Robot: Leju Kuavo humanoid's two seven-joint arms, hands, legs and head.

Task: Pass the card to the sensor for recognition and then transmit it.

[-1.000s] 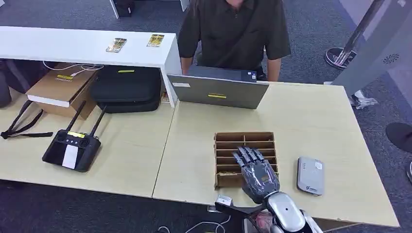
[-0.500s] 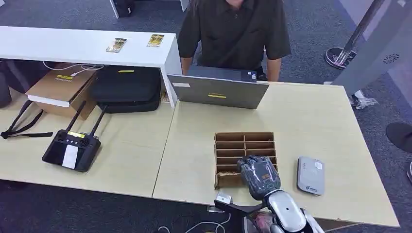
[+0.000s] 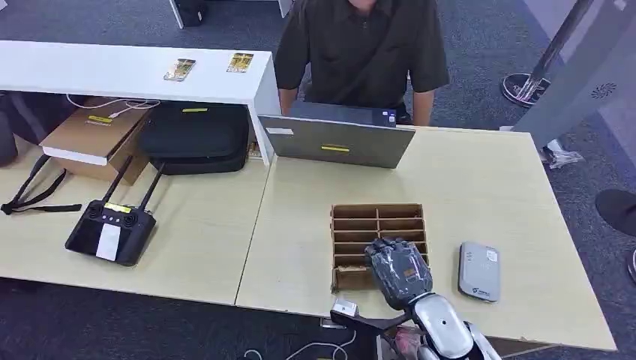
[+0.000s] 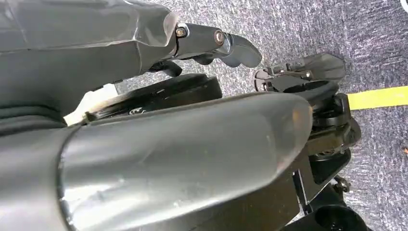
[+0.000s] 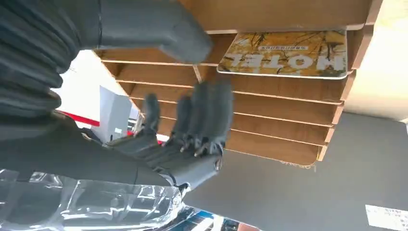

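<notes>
A brown cardboard slotted box (image 3: 379,212) stands on the pale table near its front edge. My right hand (image 3: 399,271) hangs over the box's near end with its fingers tipped down toward the slots. In the right wrist view a yellow card printed "HOTEL" (image 5: 284,53) lies in one slot of the box (image 5: 288,139). The thumb and the dark fingers (image 5: 202,115) are spread in front of the slots and hold nothing. The grey card sensor (image 3: 478,271) lies flat just right of the box. My left hand (image 4: 216,43) hangs over grey carpet with nothing in it.
A person in a dark shirt (image 3: 360,45) sits across the table behind a grey laptop (image 3: 335,141). On the left table lie a black remote controller (image 3: 111,229), a black case (image 3: 195,135) and a cardboard carton (image 3: 94,139). Two cards (image 3: 179,70) rest on the white counter.
My right hand's fingers, stretched flat over the box a second ago, have tipped downward toward the slots, and the hand has stayed nearly in place. Nothing else moved.
</notes>
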